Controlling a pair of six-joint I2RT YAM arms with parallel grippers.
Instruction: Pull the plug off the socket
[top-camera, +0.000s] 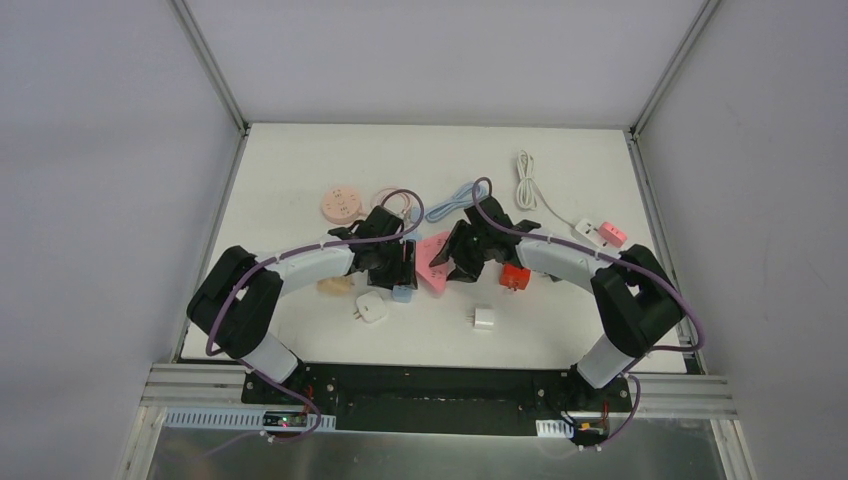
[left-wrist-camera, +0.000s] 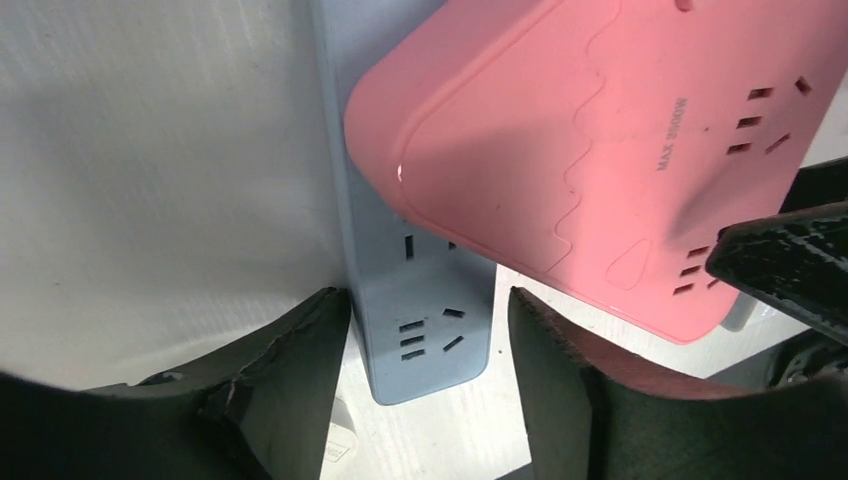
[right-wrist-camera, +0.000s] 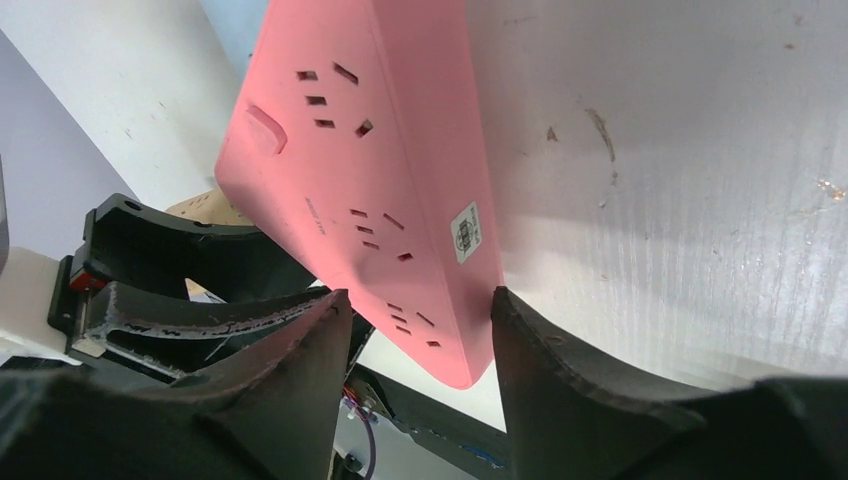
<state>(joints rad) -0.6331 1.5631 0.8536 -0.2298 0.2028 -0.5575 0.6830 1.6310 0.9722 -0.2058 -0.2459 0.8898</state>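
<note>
- Round pink disc (top-camera: 340, 205): left part of the surface towards the far edge, close beside the left arm.
- White plug (top-camera: 371, 308): lies loose near the front edge, left of centre, just in front of the left gripper.
- Left gripper (top-camera: 397, 266): released, its jaws straddling the near end of the blue power strip (left-wrist-camera: 420, 310). One finger (left-wrist-camera: 300, 350) sits against the strip's side and the other stands slightly clear of it.
- Blue power strip: lies on the surface near its middle, sockets up, its far part covered by the pink power strip.
- Pink power strip (right-wrist-camera: 370, 190): at the centre of the surface, tilted, overlapping the blue strip, with its sockets facing up.
- Right gripper (right-wrist-camera: 420, 300): opening around one end of the pink power strip.
- White charger cube (top-camera: 484, 320): near the front edge, just right of centre.
- Red block (top-camera: 514, 277): just beside the right arm.
- White cable (top-camera: 527, 180): coiled in the far-right part of the surface, running to a white-and-pink adapter (top-camera: 603, 235) near the right edge.
</note>
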